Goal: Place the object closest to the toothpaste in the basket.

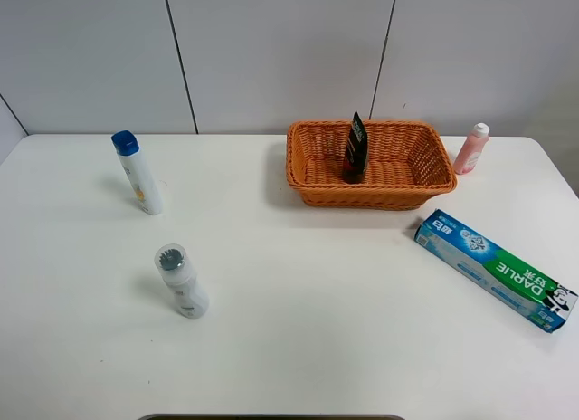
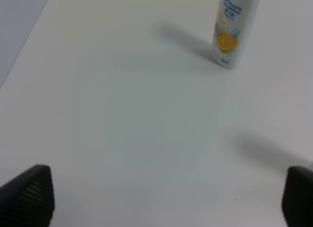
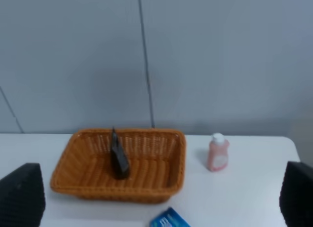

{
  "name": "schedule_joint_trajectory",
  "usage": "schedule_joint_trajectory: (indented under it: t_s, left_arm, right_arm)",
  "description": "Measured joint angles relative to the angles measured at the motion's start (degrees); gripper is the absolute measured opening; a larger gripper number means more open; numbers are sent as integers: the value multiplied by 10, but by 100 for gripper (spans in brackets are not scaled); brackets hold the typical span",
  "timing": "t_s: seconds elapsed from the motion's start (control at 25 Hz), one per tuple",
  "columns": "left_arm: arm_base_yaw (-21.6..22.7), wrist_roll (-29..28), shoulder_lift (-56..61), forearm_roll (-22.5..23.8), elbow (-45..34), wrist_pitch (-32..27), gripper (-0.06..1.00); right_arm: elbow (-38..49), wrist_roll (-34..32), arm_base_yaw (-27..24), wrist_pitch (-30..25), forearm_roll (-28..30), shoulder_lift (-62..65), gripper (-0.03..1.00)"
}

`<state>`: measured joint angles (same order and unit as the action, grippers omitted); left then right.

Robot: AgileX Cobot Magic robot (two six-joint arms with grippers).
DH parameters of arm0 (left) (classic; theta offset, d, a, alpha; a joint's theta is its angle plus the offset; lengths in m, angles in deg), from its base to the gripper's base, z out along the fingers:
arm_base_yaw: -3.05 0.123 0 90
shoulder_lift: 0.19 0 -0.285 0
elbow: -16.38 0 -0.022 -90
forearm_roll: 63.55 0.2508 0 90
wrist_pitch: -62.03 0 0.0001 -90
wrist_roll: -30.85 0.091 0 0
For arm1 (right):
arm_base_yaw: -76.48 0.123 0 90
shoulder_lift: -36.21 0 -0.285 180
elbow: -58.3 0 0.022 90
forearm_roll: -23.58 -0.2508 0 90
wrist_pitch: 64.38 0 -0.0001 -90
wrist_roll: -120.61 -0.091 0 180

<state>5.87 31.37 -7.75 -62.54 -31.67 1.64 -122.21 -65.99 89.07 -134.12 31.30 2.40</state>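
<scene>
The green and blue toothpaste box (image 1: 494, 268) lies flat at the right of the table; one corner of it shows in the right wrist view (image 3: 169, 219). The orange wicker basket (image 1: 308, 186) stands at the back centre and holds a black tube (image 1: 356, 147) leaning upright; both show in the right wrist view, basket (image 3: 146, 188) and tube (image 3: 118, 155). A small pink bottle (image 1: 471, 148) stands to the right of the basket, also in the right wrist view (image 3: 217, 152). My left gripper (image 2: 166, 197) and right gripper (image 3: 159, 195) are open and empty. Neither arm shows in the exterior view.
A white bottle with a blue cap (image 1: 137, 173) stands at the back left; its lower part shows in the left wrist view (image 2: 234, 29). A white bottle with a grey top (image 1: 181, 281) stands at the front left. A panelled wall runs behind the table.
</scene>
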Motion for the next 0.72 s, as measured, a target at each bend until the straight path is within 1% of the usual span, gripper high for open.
schedule_joint_trajectory:
  t_s: [0.24, 0.4, 0.52, 0.64, 0.72]
  left_arm:
    - [0, 0, 0, 0, 0, 0, 94]
    - [0, 0, 0, 0, 0, 0, 94]
    - [0, 0, 0, 0, 0, 0, 94]
    - [0, 0, 0, 0, 0, 0, 94]
    - [0, 0, 0, 0, 0, 0, 94]
  right_arm:
    - [116, 0, -77, -1, -4, 82, 99]
    - [205, 0, -117, -1, -4, 127, 99]
    - [266, 0, -134, -2, -4, 155, 99]
    - [319, -1, -136, 0, -4, 182, 99]
    - [353, -1, -136, 13, -4, 205, 99]
